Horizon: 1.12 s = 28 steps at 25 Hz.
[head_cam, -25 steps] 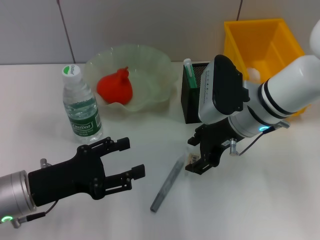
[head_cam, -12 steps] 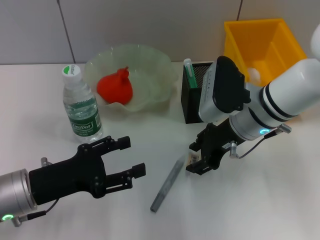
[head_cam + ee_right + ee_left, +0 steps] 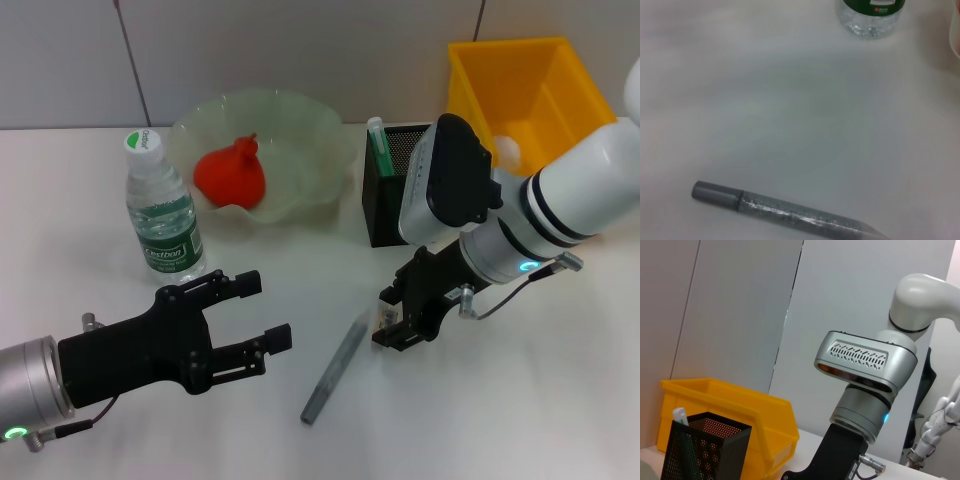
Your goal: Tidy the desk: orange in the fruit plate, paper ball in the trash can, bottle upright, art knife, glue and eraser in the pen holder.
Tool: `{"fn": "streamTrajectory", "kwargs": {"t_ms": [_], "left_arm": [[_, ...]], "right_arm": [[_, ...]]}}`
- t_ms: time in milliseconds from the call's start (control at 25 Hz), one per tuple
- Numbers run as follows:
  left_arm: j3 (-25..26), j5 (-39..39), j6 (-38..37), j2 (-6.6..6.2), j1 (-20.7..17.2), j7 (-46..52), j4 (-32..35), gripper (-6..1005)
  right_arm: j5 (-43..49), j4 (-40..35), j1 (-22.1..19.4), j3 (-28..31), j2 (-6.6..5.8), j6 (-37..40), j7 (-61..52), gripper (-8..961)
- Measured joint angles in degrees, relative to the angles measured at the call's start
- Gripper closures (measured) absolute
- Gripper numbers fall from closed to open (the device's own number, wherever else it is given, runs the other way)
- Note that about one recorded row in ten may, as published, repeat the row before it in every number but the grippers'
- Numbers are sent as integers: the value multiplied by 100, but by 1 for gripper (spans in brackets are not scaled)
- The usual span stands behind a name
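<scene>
The bottle stands upright at the left, and its base shows in the right wrist view. A red-orange fruit lies in the green glass fruit plate. A grey glittery stick, the art knife or the glue, lies on the table. My right gripper hangs just right of the stick's upper end, closing on a small pale eraser. A black mesh pen holder holds a green-white item. My left gripper hovers open at the lower left.
The yellow trash can stands at the back right with a white paper ball inside. The pen holder is just behind my right arm. The grey stick lies between the two grippers, and bare white table along the front.
My right gripper has shifted slightly right and down. The left arm and the grey stick have stayed put.
</scene>
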State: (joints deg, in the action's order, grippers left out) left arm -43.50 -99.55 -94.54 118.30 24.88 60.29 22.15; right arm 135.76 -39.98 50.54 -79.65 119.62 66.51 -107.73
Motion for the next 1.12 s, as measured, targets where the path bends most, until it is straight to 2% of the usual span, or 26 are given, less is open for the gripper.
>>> {"fn": "streamTrajectory", "kwargs": {"t_ms": [640, 840, 960, 1120], "left_arm": [[0, 24, -17, 0, -13, 0, 0, 186], [0, 25, -20, 0, -18, 0, 0, 186], [0, 40, -30, 0, -22, 0, 0, 186], [0, 46, -31, 0, -26, 0, 0, 186]], "right_arm": [[-40, 76, -1, -4, 0, -7, -35, 448], [-53, 36, 0, 35, -2, 3, -38, 521], [-75, -136, -7, 63, -18, 117, -146, 521], [-73, -727, -146, 87, -48, 501, -469, 521]]}}
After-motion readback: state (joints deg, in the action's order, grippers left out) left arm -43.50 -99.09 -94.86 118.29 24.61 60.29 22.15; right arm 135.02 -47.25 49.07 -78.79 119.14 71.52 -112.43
